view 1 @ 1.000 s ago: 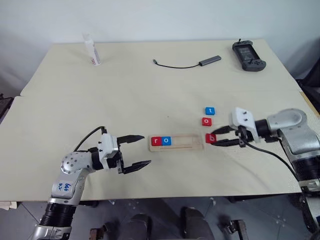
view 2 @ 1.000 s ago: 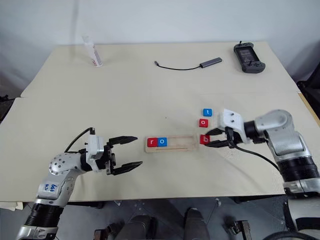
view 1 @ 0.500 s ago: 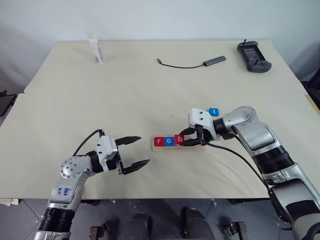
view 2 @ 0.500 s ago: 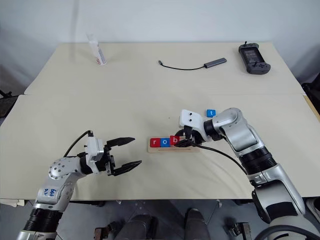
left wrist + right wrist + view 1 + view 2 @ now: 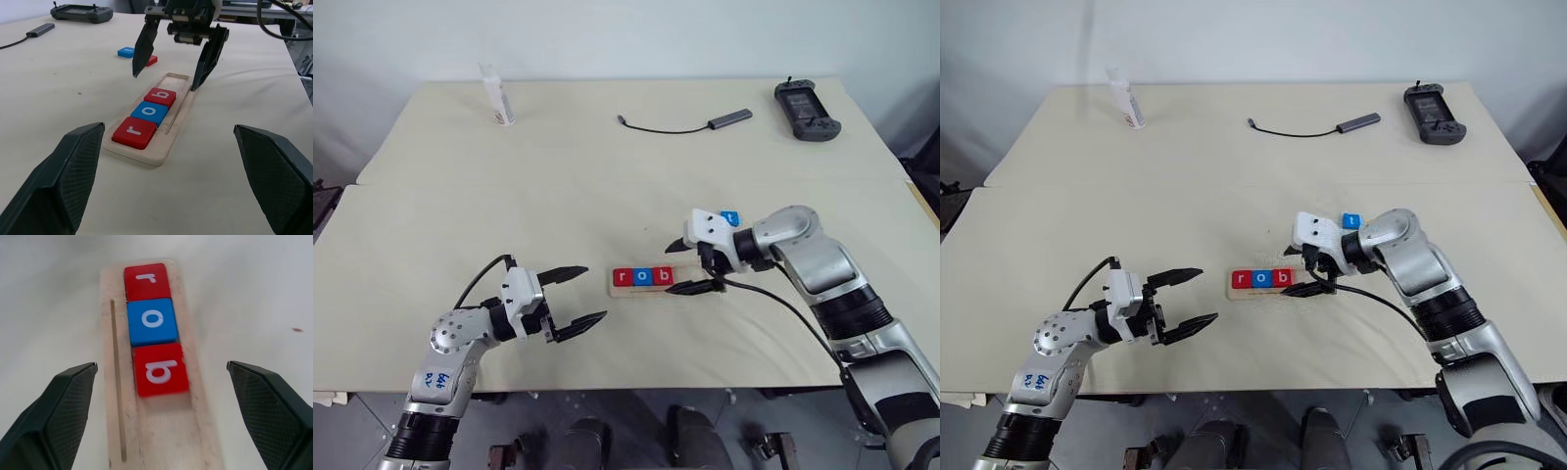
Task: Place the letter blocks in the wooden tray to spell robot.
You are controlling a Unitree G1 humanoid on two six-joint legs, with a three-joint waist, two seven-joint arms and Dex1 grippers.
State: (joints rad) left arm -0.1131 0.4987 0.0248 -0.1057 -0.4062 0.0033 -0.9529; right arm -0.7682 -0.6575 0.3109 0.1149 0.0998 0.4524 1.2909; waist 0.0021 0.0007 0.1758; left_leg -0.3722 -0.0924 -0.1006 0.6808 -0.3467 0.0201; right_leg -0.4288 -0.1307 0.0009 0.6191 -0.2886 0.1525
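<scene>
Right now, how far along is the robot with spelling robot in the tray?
Done: r, o and b sit in the wooden tray. In hand: nothing; the right gripper is open over the tray. Left: the red tile and blue tile on the table.

— Any lettering legible?
— White "r" on the red square tile (image 5: 134, 132), "o" on the blue square tile (image 5: 149, 112), "b" on the far red tile (image 5: 159, 96).
— Anything else?
— Blue handwriting on the left arm, unreadable.

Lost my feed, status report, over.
Both grippers open: right gripper over wooden tray, left gripper idle. r, o, b seated. Nothing blocking.
</scene>
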